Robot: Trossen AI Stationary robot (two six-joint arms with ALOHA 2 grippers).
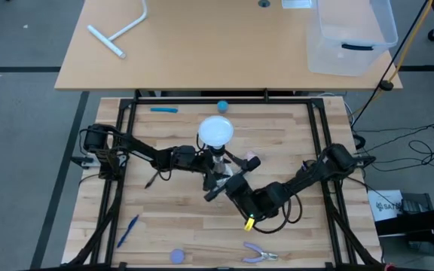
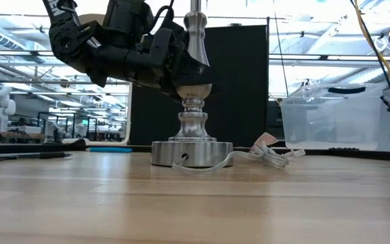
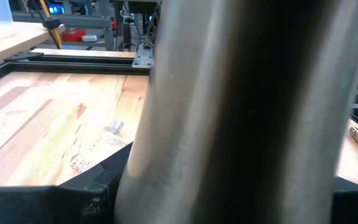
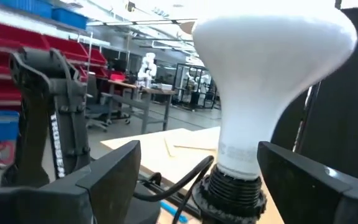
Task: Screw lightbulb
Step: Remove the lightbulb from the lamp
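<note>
around the lightbulb neck my right gripper stands spread; closing off-centre could tilt it while my left gripper pinches the stand.

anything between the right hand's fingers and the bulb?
No. In the right wrist view the right hand is open with a finger on each side of the lightbulb neck, only air between.

The lightbulb sits atop the stand, between both arms.
</note>
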